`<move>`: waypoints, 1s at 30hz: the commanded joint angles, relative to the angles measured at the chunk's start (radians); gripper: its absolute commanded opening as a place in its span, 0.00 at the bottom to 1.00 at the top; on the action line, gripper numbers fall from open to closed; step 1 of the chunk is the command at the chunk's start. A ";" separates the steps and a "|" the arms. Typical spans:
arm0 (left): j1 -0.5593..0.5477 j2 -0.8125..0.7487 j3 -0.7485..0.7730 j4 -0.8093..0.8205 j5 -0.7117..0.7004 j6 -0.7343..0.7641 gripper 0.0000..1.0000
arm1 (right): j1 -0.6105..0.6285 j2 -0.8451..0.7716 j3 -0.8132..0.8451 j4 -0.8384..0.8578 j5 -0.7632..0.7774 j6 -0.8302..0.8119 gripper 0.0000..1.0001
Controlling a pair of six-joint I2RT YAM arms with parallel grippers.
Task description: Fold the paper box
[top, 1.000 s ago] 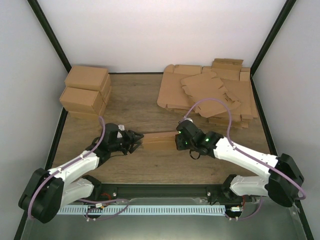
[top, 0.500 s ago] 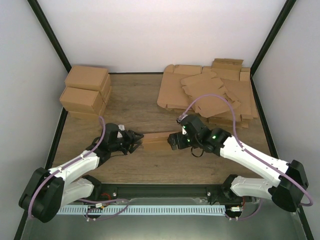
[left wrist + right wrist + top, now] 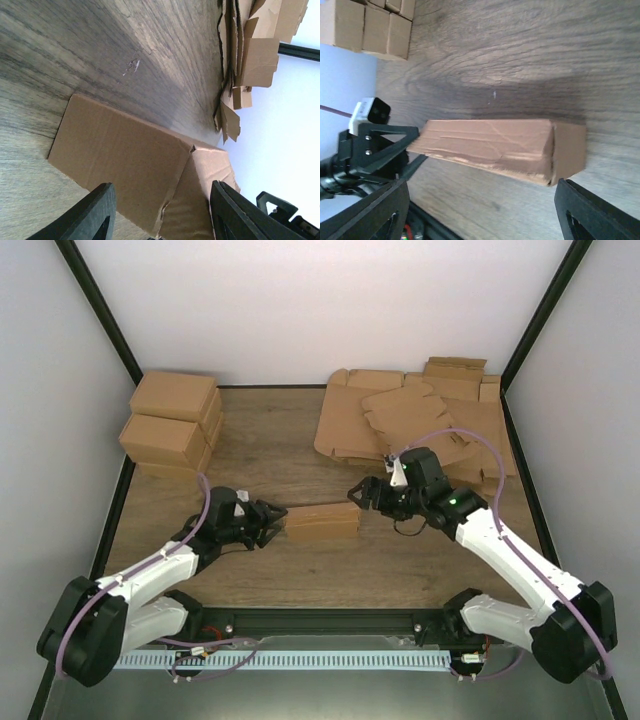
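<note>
left fingers (image 3: 100, 212) grip paper box (image 3: 322, 522) end, right fingers (image 3: 375, 210) spread wide nearby

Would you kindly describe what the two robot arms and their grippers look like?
The left arm and right arm have white links and black joints, each trailed by a looping lilac cable. The left gripper and right gripper are black, with broad matte fingers. A green light glows on the right arm.
</note>
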 commanded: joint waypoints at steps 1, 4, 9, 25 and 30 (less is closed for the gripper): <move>-0.002 -0.034 0.012 -0.021 -0.005 -0.013 0.57 | -0.058 -0.012 -0.042 0.109 -0.170 0.141 0.83; -0.003 -0.059 0.013 -0.020 0.002 -0.029 0.58 | -0.100 0.014 -0.051 0.078 -0.167 0.167 0.83; -0.003 -0.082 0.011 -0.012 0.009 -0.039 0.61 | -0.136 0.030 -0.111 0.129 -0.234 0.187 0.81; -0.011 -0.003 -0.003 0.062 0.051 -0.048 0.44 | -0.136 0.129 -0.194 0.277 -0.280 0.255 0.58; -0.011 0.008 -0.003 0.059 0.047 -0.044 0.43 | -0.135 0.156 -0.199 0.266 -0.260 0.256 0.51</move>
